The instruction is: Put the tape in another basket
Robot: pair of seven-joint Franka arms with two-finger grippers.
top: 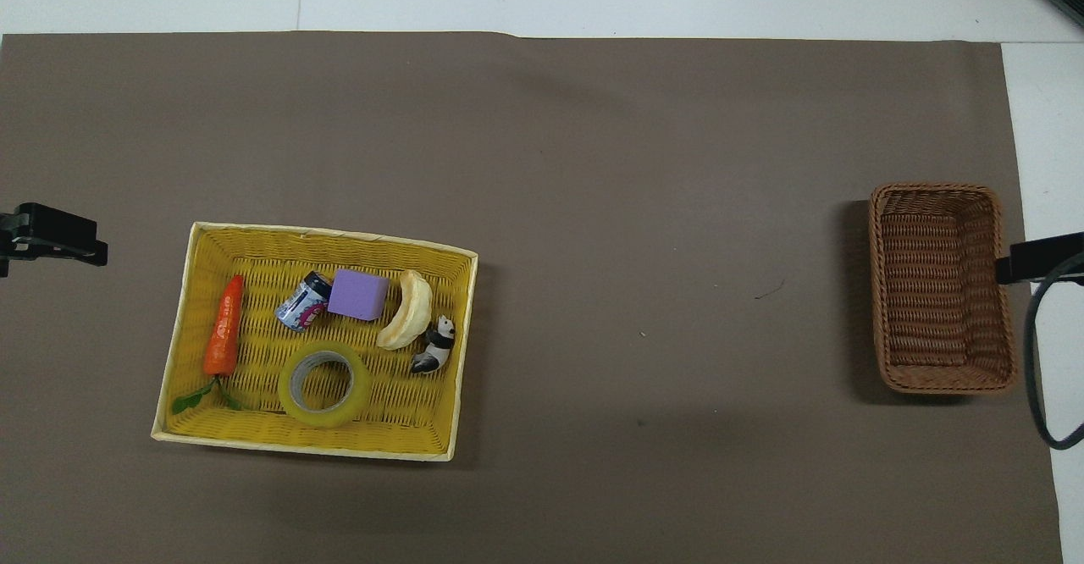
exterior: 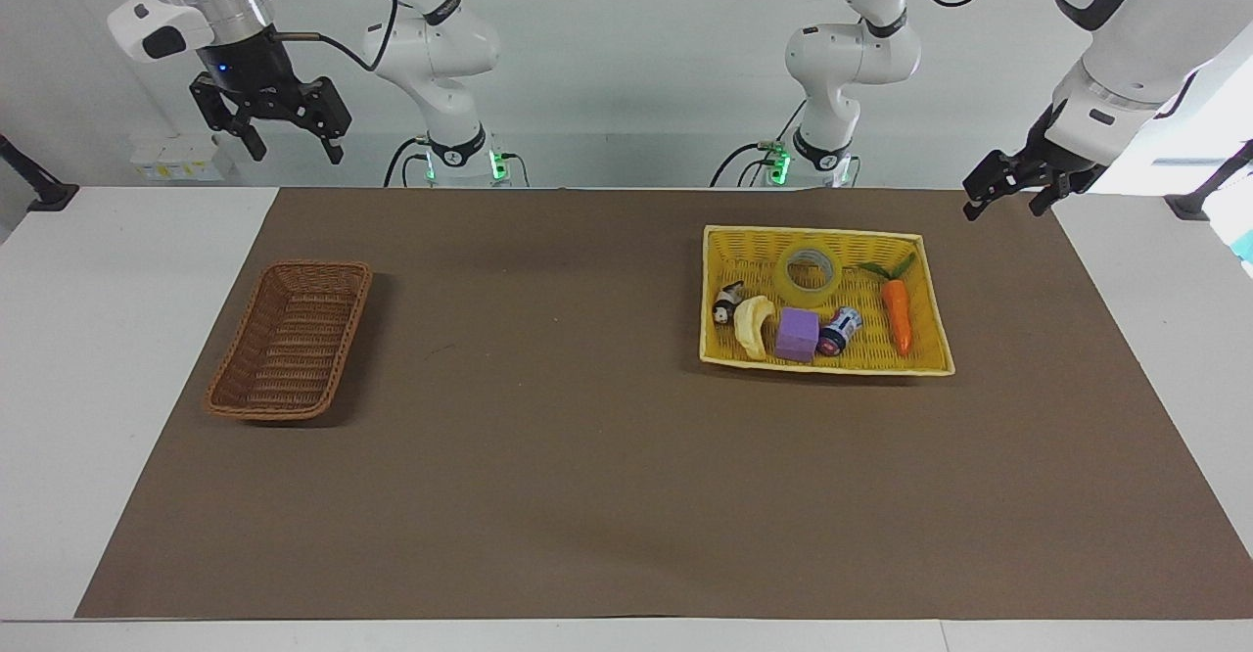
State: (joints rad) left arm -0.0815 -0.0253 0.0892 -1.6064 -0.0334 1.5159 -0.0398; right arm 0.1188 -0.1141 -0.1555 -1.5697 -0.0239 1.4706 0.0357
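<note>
- Right hand point(exterior: 289, 138) raised over the bench's point(exterior: 607, 456) edge, fingers spread, holding nothing; waiting.
- Narrow brown woven wicker basket point(exterior: 291, 350) empty at the right arm's end, presumably the destination.
- Wide translucent yellow tape roll point(exterior: 809, 273) lying flat in the bright yellow woven basket point(exterior: 935, 314), core upward, beside the orange toy carrot point(exterior: 898, 315).
- Left hand point(exterior: 1018, 185) hovering over that end, likely for pickup; fingers spread wide.

Tape point(top: 324, 385): glossy translucent yellow plastic film, pale matt core. Brown basket point(top: 942, 286): rough woven wicker, matt. Yellow basket point(top: 318, 242): fine woven weave, smooth pale rim. Table cover point(top: 593, 166): matt brown paper-like sheet. Purple block point(top: 358, 294): matt, foam-like. Carrot point(top: 223, 327): smooth plastic. Arm shells point(exterior: 852, 55): glossy white plastic.
</note>
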